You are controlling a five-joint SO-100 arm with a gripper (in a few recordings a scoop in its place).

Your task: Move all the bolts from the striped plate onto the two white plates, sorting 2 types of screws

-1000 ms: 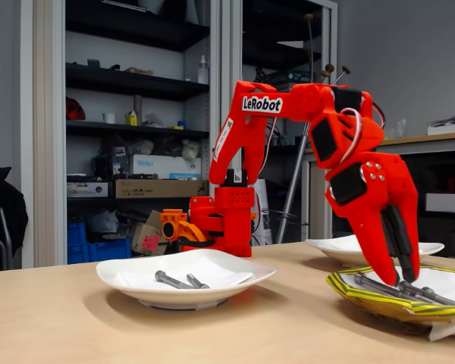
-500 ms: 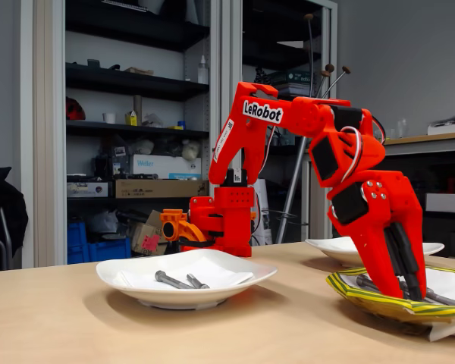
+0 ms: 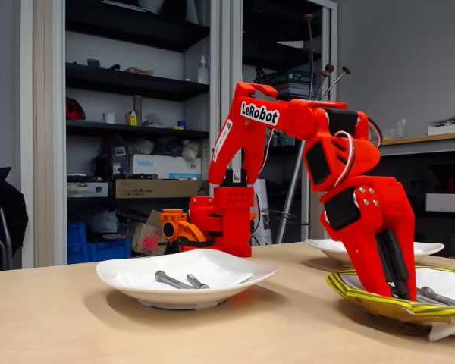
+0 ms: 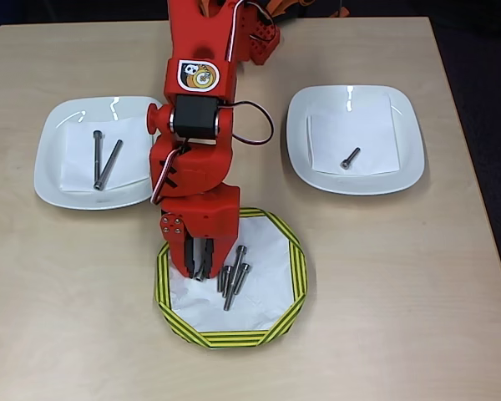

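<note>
While the red arm [image 4: 196,125] bends down over the table [image 4: 401,276], its gripper [image 4: 199,266] dips inside the striped plate [image 4: 294,269], fingertips low at the left side of the white paper lining, seen from overhead. The fingers [image 3: 394,265] sit close together, only a narrow gap between them, and something small and grey shows at the tips, but I cannot tell whether it is clamped or merely touched. Just to the right of the tips lie one long bolt and a few short ones in a loose bunch, several slim shafts side by side, heads pointing up the overhead picture. In the fixed view the same bolts [image 3: 436,296] poke out behind the fingers, flat on the plate [image 3: 364,296]. Over on the left white plate [image 4: 50,167] two long bolts [image 4: 103,160] rest on a paper square, angled toward each other at the lower ends. On the right white plate [image 4: 409,159] one short bolt [image 4: 350,158] lies alone on its paper, well apart from everything else.
</note>
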